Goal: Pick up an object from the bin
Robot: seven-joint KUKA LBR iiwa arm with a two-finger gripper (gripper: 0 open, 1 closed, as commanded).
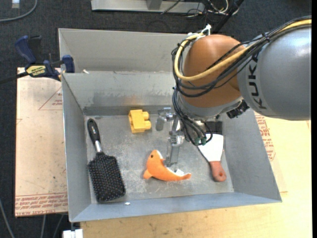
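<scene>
Fish (161, 171) sits right under end effector (173, 155); cannot tell if that is spread or pinching. Its curvy shape might make it slip away.

One camera sits above the grey metal bin (74, 133) and looks down into it at a slant, so the bin's far wall stands tall toward the top of the picture, with dark floor (59, 9) and cables (218, 1) beyond it, and the near rim runs along the bottom. It is close enough that the bin spans most of the width, from the black hairbrush (105, 175) at the left to the red-handled scraper (214, 155) at the right. The arm (287, 78) enters from the right, and its orange cover (213, 68), nearer the lens, overlaps the bin's back right part.
</scene>
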